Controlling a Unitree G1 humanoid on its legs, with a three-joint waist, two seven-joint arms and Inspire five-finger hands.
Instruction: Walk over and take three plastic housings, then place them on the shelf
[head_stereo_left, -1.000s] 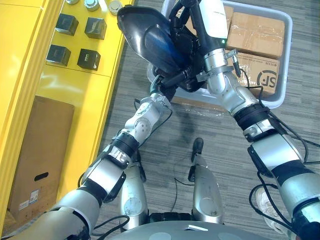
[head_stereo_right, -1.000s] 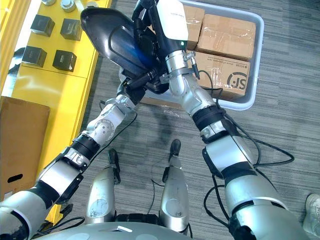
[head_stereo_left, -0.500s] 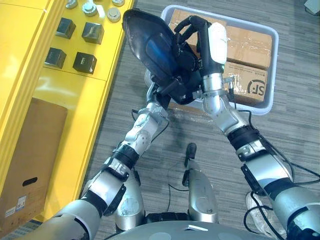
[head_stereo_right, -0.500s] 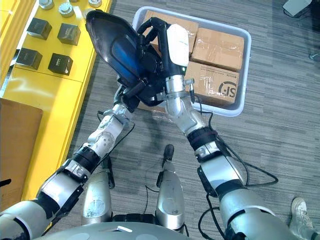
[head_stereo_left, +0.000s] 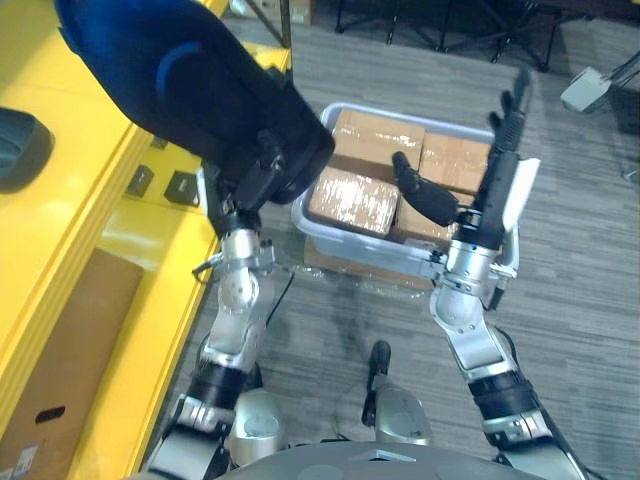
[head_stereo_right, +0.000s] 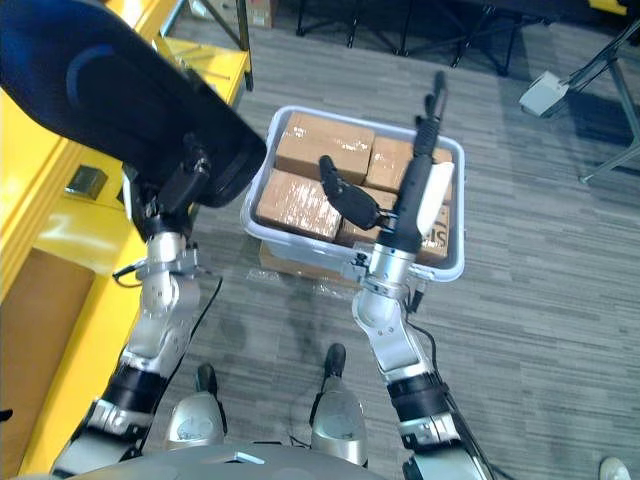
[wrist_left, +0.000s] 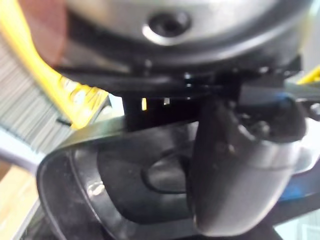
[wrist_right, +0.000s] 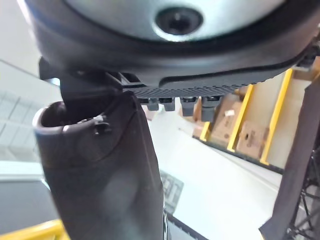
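A big black plastic housing (head_stereo_left: 170, 80) with a blue sheen hangs high at the left, over the yellow shelf (head_stereo_left: 60, 260). My left hand (head_stereo_left: 258, 180) is curled on its lower edge; in the left wrist view the thumb (wrist_left: 235, 175) lies across the housing's rim (wrist_left: 100, 190). My right hand (head_stereo_left: 495, 190) is raised apart from it at the right, fingers straight up, thumb sticking out, holding nothing. Its thumb (wrist_right: 100, 175) fills the near part of the right wrist view. A second dark housing (head_stereo_left: 20, 145) lies on the shelf at the far left.
A grey bin (head_stereo_left: 310, 225) with several taped cardboard boxes (head_stereo_left: 375, 145) stands on the floor between my arms. Small black boxes (head_stereo_left: 180, 185) sit on the shelf's lower level. A large cardboard box (head_stereo_left: 60, 400) is under the shelf. The legs of a folding cot stand at the back.
The camera has tilted up. My right hand has let go of the housing and straightened out. My left hand alone has carried the housing up and left, over the shelf.
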